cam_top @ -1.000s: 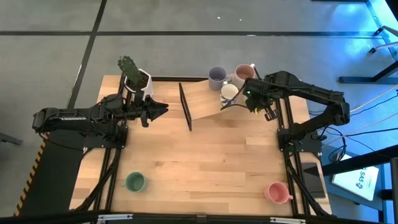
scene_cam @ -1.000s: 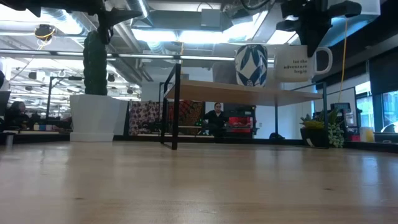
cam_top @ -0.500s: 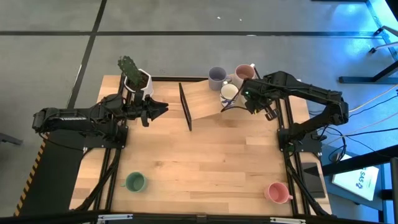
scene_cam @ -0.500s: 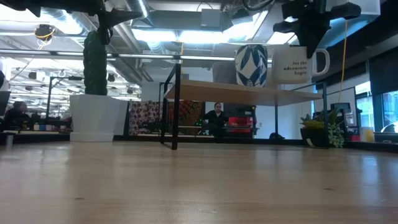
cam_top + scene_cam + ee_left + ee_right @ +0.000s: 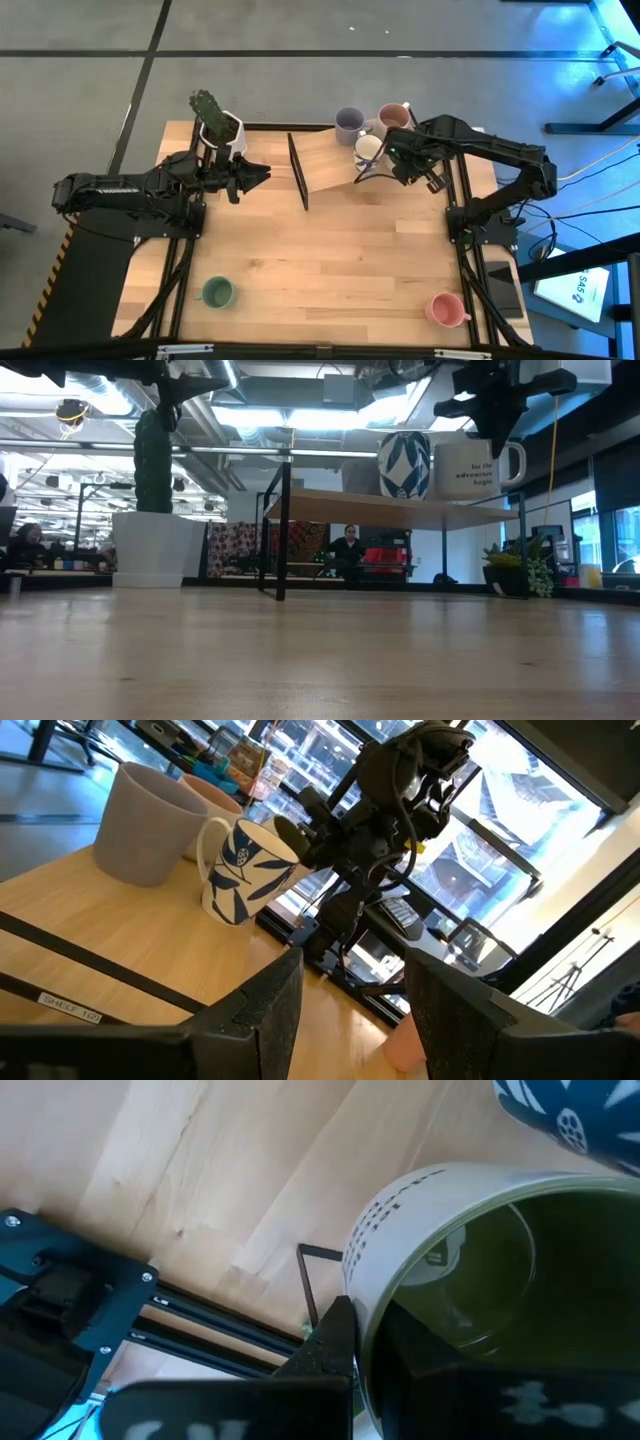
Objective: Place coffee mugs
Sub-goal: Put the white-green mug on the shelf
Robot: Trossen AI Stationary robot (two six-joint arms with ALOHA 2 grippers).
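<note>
The white mug (image 5: pixel 468 468) with dark lettering hangs just above the raised wooden shelf (image 5: pixel 330 160), right beside the blue-patterned mug (image 5: pixel 403 464) standing there. The right hand (image 5: pixel 385 152) is clamped on its rim, one finger seemingly inside. A lavender mug (image 5: pixel 348 124) and a mauve mug (image 5: pixel 392 117) stand behind on the shelf. Well away from the shelf, on the tabletop (image 5: pixel 330 260), sit the green mug (image 5: pixel 218 292) and pink mug (image 5: pixel 444 308). The left hand (image 5: pixel 262 174) hovers beside the shelf's other end, fingers parted, empty.

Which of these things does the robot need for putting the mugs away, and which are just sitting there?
For the job: white mug gripped by the right hand; blue-leaf mug, lavender mug and mauve mug on the wooden shelf; green mug and pink mug on the table.
Just sitting there: cactus pot; the open left hand, idle beside it.
</note>
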